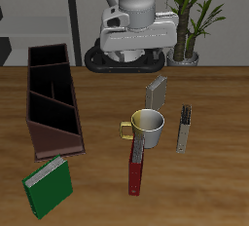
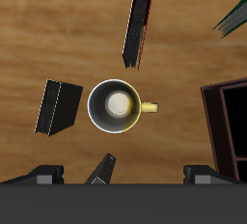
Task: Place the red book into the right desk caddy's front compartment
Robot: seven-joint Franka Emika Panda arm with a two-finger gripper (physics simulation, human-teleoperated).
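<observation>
Gripper (image 2: 123,175) raised above mug (image 1: 148,123), fingers spread, holding nothing. Red book (image 1: 136,164) at mug's 6 o'clock, unobstructed. Right desk caddy (image 1: 52,98) at 9 o'clock.

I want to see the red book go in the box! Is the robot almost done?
Not yet. Nothing looks done: the red book lies on the table by the mug, and the right desk caddy has no book inside. The hand holds nothing. Grabbing, carrying and dropping it in the front compartment remain.

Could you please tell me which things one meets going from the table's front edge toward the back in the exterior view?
Green book → red book → mug → upright grey book. The right desk caddy spans much of that depth, so I leave it out.
</observation>
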